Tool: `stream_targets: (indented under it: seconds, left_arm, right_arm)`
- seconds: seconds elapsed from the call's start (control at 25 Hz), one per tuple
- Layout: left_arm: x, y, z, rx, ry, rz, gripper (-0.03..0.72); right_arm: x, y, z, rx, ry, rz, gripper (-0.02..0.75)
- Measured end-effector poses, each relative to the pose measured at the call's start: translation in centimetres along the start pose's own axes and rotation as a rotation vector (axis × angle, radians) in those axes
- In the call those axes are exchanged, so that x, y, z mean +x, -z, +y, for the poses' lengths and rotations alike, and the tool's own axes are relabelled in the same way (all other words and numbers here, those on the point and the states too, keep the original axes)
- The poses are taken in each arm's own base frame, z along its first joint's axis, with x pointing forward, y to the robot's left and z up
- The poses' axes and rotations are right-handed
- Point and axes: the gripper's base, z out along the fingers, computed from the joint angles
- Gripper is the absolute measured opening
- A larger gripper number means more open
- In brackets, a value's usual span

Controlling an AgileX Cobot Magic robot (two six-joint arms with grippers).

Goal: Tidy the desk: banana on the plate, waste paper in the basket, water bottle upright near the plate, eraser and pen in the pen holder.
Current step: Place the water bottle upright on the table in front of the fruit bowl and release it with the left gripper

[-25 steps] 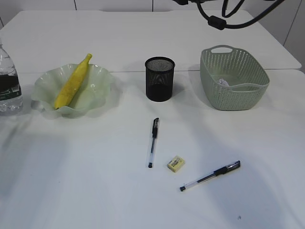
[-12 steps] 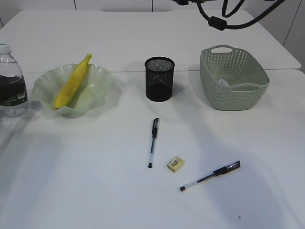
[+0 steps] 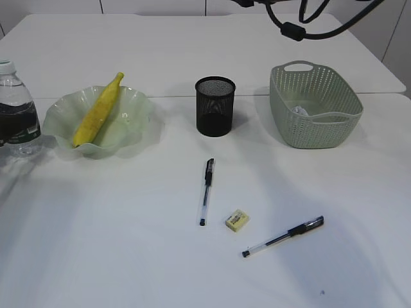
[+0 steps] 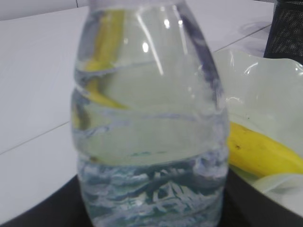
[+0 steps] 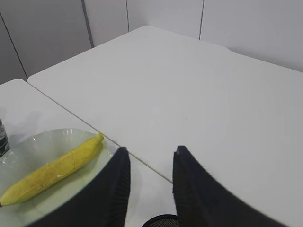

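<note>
The bottle (image 3: pixel 15 108) stands upright at the left edge of the table (image 3: pixel 192 58), just beside the plate (image 3: pixel 131 125). In the left wrist view it fills the frame, with the plate and banana (image 3: pixel 97 110) showing through and behind it. That closeness, with the camera dead square on the bottle, suggests the left claw is gripping it around the body, though its fingers are blurred and a firm grip cannot be confirmed. An upright hold suits the task, since the bottle must end standing near the plate, and it looks nearly placed.

The banana lies across the plate, so that step reads as done. White paper (image 3: pixel 302 110) sits inside the basket (image 3: pixel 334 125) towards the table's right edge, done too.

The right claw (image 5: pixel 149 182) hangs high over the holder (image 3: pixel 215 106), jaws partly apart and empty, out of the way while the left arm works.

Two pens, one (image 3: pixel 206 190) at mid-table and one (image 3: pixel 284 236) nearer the front edge, and the eraser (image 3: pixel 237 220) between them lie loose on the table, well apart from the holder. These remain for later.
</note>
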Motion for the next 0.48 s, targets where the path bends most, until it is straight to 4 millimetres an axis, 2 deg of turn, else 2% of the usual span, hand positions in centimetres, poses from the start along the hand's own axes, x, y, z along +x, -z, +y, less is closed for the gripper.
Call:
stream_targets:
  seconds: [0.48]
  left_arm:
    - [0.02,-0.03,0.83,-0.078,0.008,0.036,0.378]
  right_arm:
    - [0.00,0.00,0.00,0.000,0.003,0.000,0.234]
